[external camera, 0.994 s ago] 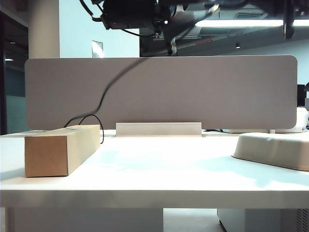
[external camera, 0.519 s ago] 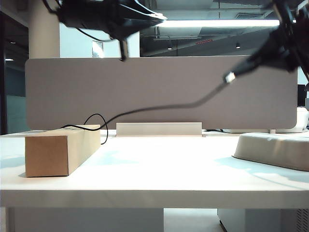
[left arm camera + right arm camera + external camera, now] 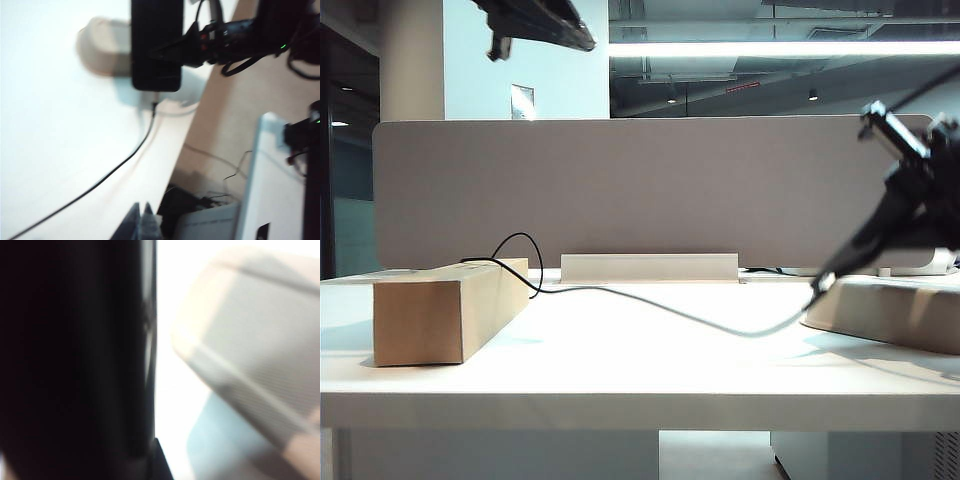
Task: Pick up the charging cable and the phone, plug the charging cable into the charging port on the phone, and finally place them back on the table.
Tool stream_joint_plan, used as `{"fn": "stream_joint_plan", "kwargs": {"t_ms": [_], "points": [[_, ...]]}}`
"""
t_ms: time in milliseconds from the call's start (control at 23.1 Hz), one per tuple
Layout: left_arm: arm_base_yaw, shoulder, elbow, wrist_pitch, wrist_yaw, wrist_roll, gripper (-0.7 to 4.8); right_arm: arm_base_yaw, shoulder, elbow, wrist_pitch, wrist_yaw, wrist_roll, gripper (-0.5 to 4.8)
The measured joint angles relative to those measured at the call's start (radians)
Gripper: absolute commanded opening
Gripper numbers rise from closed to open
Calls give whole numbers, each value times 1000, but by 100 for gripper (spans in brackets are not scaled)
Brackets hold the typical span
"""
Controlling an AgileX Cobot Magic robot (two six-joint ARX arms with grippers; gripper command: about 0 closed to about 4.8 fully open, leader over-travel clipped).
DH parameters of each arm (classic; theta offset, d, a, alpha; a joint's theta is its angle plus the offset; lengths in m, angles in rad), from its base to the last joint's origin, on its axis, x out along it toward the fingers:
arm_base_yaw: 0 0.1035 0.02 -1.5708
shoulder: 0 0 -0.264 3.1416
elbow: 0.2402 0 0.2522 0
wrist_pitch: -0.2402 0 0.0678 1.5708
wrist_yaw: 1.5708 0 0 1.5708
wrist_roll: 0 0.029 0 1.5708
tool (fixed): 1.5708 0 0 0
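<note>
The left pincer [image 3: 535, 22] had released the charging cable [image 3: 670, 310], pressed together and moved away. The right pincer [image 3: 902, 205], pinching the plugged-in phone [image 3: 156, 45], had sunk toward the worktop [image 3: 620, 360] beside the tray [image 3: 900, 310]. Probably only the set-down remained.

The phone [image 3: 75, 355] fills the left half of the right wrist view, blurred, hiding the right claw around it. The left claw [image 3: 141, 222] is cut off; the port below the phone is too blurred to read.
</note>
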Motion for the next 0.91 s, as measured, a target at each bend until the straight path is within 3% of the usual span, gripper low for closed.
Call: {"fn": "stream_joint_plan", "kwargs": {"t_ms": [389,519,649,778,822,865,908], "points": [[-2,-154,-13,-14,-237,0,-6,-4,79,3,-52,75,-2,-1],[0,-291,-164,53,-328,-2,-6,-7,79,3,-84,90,2,3],[0,-414,-364,187,-443,-36,-6,-7,79,9,-97,98,-12,116],[1,-510,-558,278,-480,-74,-6,-7,79,7,-123,106,-29,143],[0,-533,-615,288,-479,-84,-6,-7,79,7,-123,103,-32,184],[-2,-547,-665,296,-478,-89,-6,-7,79,7,-127,100,-33,263],[-1,-557,-723,320,-480,-92,-6,-7,79,5,-145,95,-34,290]]}}
